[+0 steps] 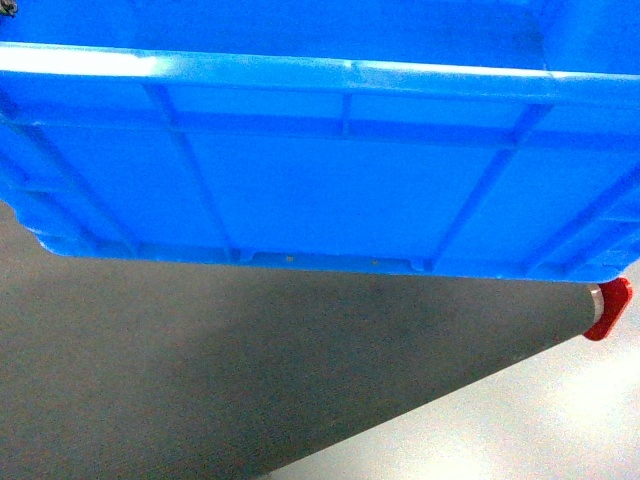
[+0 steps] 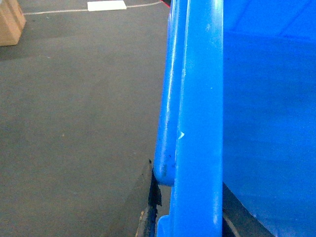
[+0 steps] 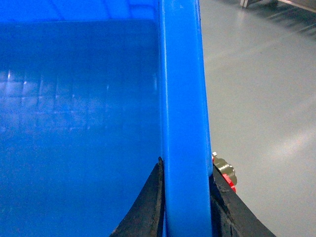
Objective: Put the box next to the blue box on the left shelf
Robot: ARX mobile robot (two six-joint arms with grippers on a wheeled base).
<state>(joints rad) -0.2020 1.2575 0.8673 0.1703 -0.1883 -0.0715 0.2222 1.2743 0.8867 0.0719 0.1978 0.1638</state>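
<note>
- While the box (image 1: 330, 190) hangs clear of the floor (image 1: 200, 380), it fills the upper half of the head view; its ribbed wall faces the camera.
- Right gripper (image 3: 185, 197): closed on the box's thick rim, one dark finger (image 3: 148, 207) inside the wall, the other outside.
- Left gripper (image 2: 185, 217): dark finger parts show on both sides of the opposite rim, so it is clamped there too.
- Step in hand, as judged: carrying the box towards the left shelf. Neither the shelf nor the other blue box appears in any view.
- Next move calls for bringing the shelf into sight, then setting the box level onto it.
- Surroundings: a cardboard carton (image 2: 10, 22) and a white sheet (image 2: 106, 5) lie well beyond the left gripper; a red-tipped part (image 1: 607, 308) shows below the box's corner on the right gripper's side.
- Obstruction: the box itself blocks the forward view.
</note>
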